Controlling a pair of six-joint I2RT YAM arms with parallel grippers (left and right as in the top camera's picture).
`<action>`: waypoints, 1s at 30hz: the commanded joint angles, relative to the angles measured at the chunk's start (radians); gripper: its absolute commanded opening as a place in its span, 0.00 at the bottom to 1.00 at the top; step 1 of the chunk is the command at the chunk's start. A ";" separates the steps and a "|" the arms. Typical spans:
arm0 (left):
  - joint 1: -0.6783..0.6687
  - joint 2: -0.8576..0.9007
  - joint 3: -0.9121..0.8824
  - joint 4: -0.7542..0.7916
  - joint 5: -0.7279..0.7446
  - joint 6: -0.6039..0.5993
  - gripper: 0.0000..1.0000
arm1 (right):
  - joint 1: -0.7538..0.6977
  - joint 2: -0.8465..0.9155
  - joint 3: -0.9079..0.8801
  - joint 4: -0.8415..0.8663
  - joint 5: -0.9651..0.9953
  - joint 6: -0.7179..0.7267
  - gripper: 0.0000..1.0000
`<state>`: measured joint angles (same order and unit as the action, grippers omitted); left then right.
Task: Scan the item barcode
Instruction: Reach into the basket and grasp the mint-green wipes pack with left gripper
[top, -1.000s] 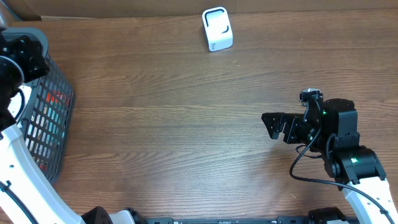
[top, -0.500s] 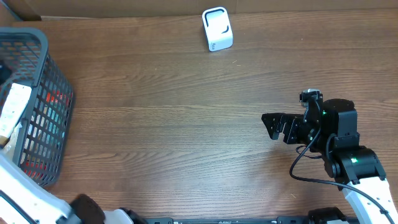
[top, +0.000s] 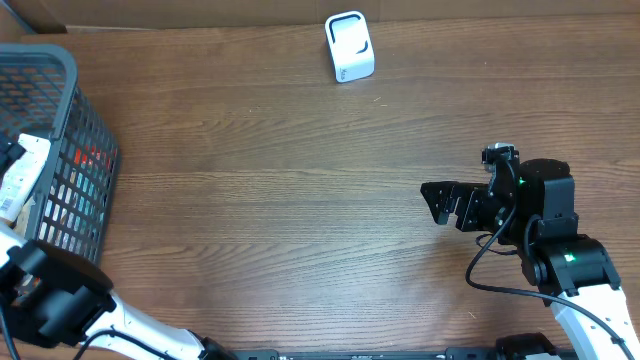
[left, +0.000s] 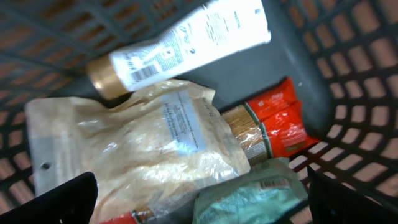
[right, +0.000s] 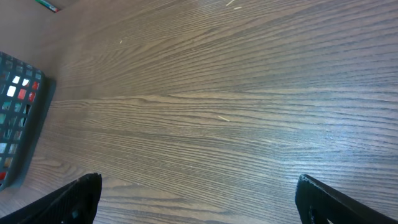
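Picking stage: left tool (left: 211, 199), fingers apart and empty, hangs over the dark plastic mesh basket (left: 354, 68); next, probably, clamp the white barcode-labelled tube (left: 186, 43).

Gold-capped white tube (left: 186, 40), barcode (left: 144, 74) up, lying in basket (left: 255, 71) beside beige pouch (left: 134, 146), white scanner (top: 349, 47) well apart.

Overhead: basket (top: 85, 150) sat at far L edge of table (top: 280, 200); scanner (top: 349, 46) stood at top centre, well apart from it. R arm (top: 540, 225) was at lower R. L wrist view, in basket: tube (left: 180, 46) lay upper centre. Pouch (left: 137, 143) lay below it at centre-L, overlapping the L end of R-side packet (left: 283, 124). Bottom packet (left: 249, 199) lay at bottom centre, touching pouch's lower R corner.
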<state>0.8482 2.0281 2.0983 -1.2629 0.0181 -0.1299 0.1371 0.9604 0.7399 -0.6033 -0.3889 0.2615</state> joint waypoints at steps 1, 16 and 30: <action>-0.018 0.059 -0.002 0.006 0.032 0.110 0.98 | -0.007 0.000 0.025 0.005 -0.006 -0.005 1.00; -0.045 0.157 -0.002 -0.013 0.249 0.291 0.96 | -0.007 0.037 0.025 0.019 -0.006 -0.004 1.00; -0.054 0.158 -0.003 -0.196 0.263 0.311 0.86 | -0.007 0.042 0.025 0.019 -0.006 -0.004 1.00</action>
<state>0.8131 2.1742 2.0968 -1.4471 0.2440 0.1341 0.1371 1.0019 0.7399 -0.5926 -0.3889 0.2615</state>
